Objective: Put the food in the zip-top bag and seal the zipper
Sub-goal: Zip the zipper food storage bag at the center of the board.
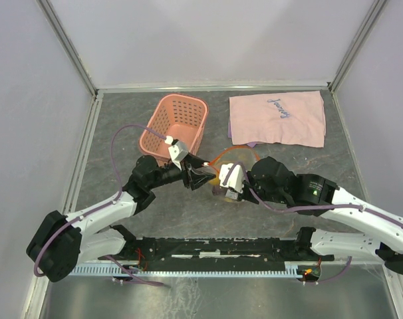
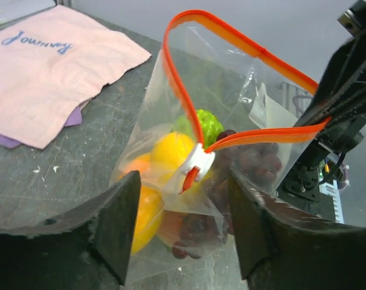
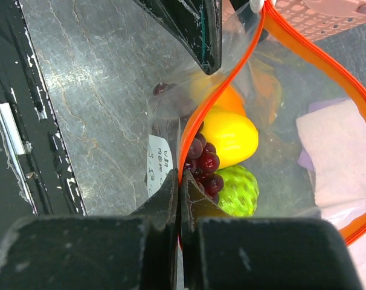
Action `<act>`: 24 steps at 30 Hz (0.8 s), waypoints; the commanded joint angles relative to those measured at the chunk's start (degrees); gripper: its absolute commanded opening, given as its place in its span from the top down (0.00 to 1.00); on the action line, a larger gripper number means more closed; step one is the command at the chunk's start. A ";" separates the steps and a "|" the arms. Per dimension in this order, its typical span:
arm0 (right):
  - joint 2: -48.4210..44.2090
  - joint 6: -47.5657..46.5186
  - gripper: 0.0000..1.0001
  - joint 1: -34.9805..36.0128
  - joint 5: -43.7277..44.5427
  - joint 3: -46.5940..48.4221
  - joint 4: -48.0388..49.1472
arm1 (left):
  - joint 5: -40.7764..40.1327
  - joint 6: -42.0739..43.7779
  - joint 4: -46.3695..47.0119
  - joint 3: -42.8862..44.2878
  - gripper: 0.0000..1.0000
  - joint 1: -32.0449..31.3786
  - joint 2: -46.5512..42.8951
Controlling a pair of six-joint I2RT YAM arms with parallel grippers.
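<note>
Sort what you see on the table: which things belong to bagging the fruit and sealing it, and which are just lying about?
Belongs to the job: clear bag, zipper strip, yellow fruit, green fruit, grapes, left pincer, right pincer.

Just lying about: pink basket, pink cloth.

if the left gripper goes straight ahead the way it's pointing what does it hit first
Most likely the zipper's white end on the zip-top bag, centred ahead of the left gripper; depth unclear.
</note>
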 commanded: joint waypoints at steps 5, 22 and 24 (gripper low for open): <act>-0.22 -1.10 0.98 -0.36 -0.39 3.12 1.81 | 6.01 4.72 5.66 2.43 0.71 0.10 0.02; 1.58 -3.23 0.66 -12.24 -12.11 9.88 -1.36 | -0.38 1.55 -9.60 7.86 0.97 -2.19 -5.83; 2.85 -4.81 0.58 -12.75 -15.88 12.55 -2.98 | -1.67 2.54 -11.95 9.28 0.97 -3.27 -6.21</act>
